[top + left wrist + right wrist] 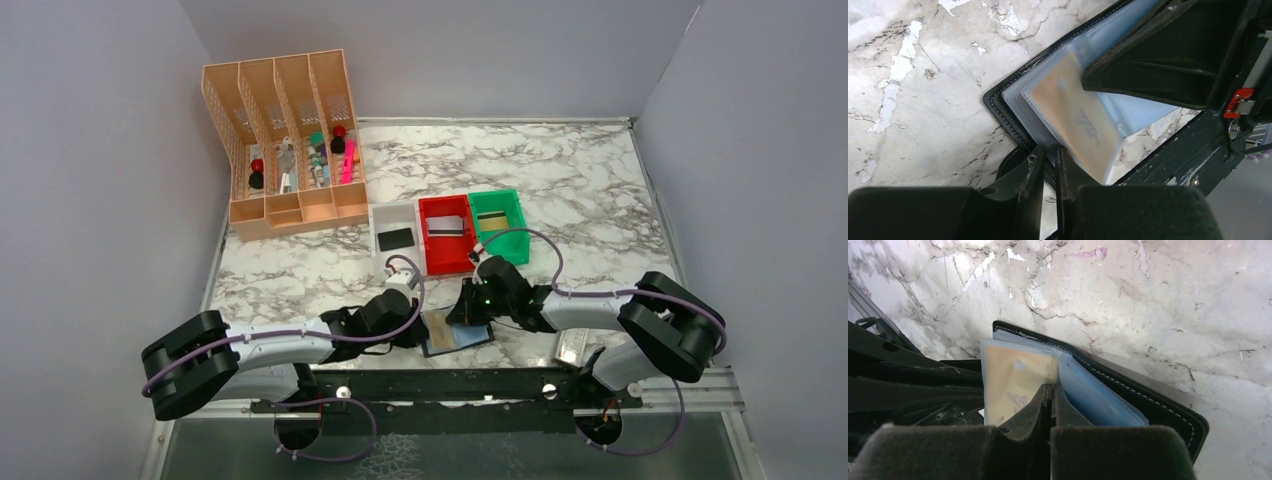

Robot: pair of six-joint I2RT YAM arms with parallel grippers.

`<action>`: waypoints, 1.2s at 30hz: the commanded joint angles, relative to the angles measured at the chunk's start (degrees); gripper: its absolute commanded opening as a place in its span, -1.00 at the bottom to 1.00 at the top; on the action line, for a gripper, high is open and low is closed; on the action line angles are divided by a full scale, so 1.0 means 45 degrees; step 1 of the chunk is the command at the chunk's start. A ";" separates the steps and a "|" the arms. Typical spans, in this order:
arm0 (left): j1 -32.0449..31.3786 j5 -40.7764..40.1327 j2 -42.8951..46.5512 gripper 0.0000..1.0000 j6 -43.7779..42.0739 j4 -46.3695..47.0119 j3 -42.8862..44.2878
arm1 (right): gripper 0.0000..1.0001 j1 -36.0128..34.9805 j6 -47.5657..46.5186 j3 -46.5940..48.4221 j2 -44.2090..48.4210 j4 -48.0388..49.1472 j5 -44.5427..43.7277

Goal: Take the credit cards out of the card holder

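Right gripper (pixel 1050 389): matte black jaws pressed together at the edge of a flat yellowish-gold card (pixel 1008 375), which sits in one of the glossy blue-grey pockets (pixel 1098 395); whether they pinch it cannot be told. Left gripper (pixel 1049 156): jaws a narrow slit apart over the stitched black rim of the card holder (pixel 1158 410), which lies open on the veined marble table (pixel 1158 300) between both arms

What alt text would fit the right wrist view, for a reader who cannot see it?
The shut right gripper meets the edge of a clear pocket holding a yellowish-gold card. The pocket belongs to an open black card holder lying on a marble table.
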State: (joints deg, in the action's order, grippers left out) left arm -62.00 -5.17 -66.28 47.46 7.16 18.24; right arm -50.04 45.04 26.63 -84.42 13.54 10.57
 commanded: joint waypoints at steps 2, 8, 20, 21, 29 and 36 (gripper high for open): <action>-0.0070 0.0182 0.0359 -0.59 -0.0352 0.0188 0.0631 | -0.95 -0.0091 -0.0326 -0.0712 -0.1145 -0.1355 -0.1235; -0.0124 0.0326 0.0292 -0.51 -0.0543 0.0043 0.1145 | -0.93 -0.0091 -0.0203 -0.0786 -0.0828 -0.1178 -0.1115; -0.0404 0.0290 -0.0347 -0.31 -0.0783 -0.0437 0.2096 | -0.86 -0.0091 -0.0191 -0.0896 -0.0111 -0.1093 -0.0791; -0.0442 0.0280 -0.0407 -0.31 -0.0840 -0.0433 0.2218 | -0.83 -0.0091 -0.0185 -0.0933 0.0076 -0.1019 -0.0713; -0.0519 0.0212 -0.1556 -0.30 -0.1101 -0.0327 0.2715 | -0.67 -0.0091 -0.0204 -0.0378 0.2183 -0.2737 -0.1844; -0.0552 0.0528 -0.2404 -0.30 -0.1202 0.0435 0.2864 | -0.42 -0.0091 0.0151 0.0115 0.4487 -0.5879 -0.4805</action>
State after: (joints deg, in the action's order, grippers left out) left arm -63.99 -4.49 -75.31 43.38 5.34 29.52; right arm -50.24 45.06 25.30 -69.32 -2.04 -0.71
